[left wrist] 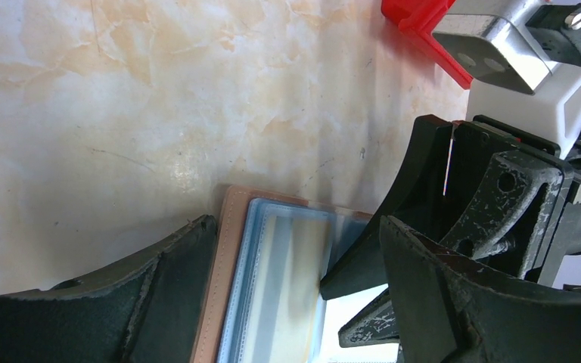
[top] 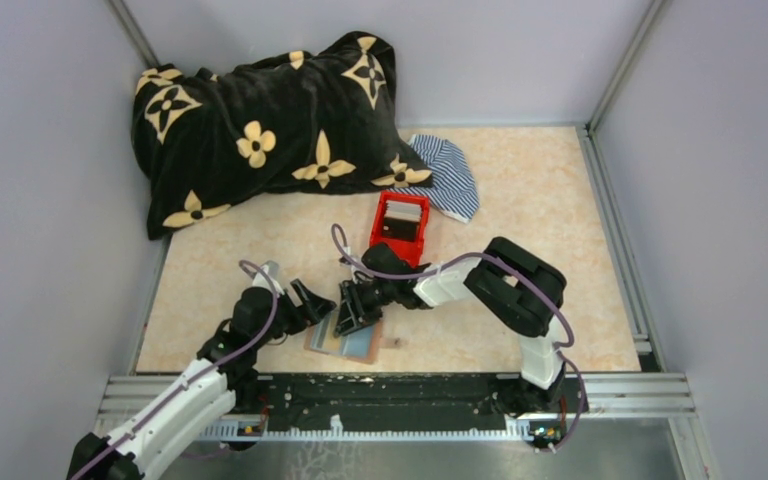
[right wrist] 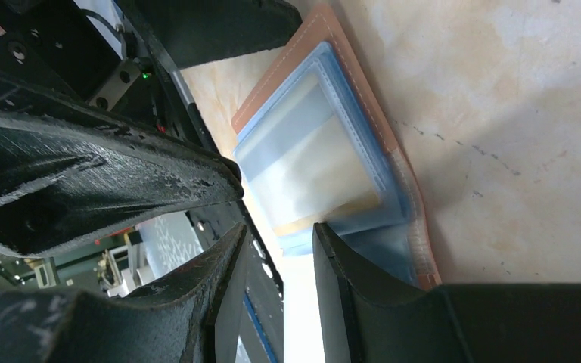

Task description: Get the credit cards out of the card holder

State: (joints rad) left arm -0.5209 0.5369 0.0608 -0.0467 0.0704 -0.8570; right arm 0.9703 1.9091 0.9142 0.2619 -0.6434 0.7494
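The card holder (top: pixel 343 342) lies open near the table's front edge, reddish-brown leather (left wrist: pixel 227 257) under clear bluish sleeves (right wrist: pixel 314 151). A pale credit card (left wrist: pixel 295 287) shows through the top sleeve. My right gripper (top: pixel 353 315) hangs over the holder's right half with its jaws apart (right wrist: pixel 278 231). One of its fingertips (right wrist: pixel 325 234) rests at the sleeve's edge, and bright glare and part of the sleeve show in the gap between them. My left gripper (top: pixel 305 300) stands wide open just left of the holder, straddling its far edge (left wrist: pixel 295 223), holding nothing.
A red open-top box (top: pixel 400 228) stands behind the grippers; its corner (left wrist: pixel 416 19) shows in the left wrist view. Further back lie a black flowered pillow (top: pixel 270 130) and a striped cloth (top: pixel 450 175). The metal rail (top: pixel 400 395) runs close in front of the holder.
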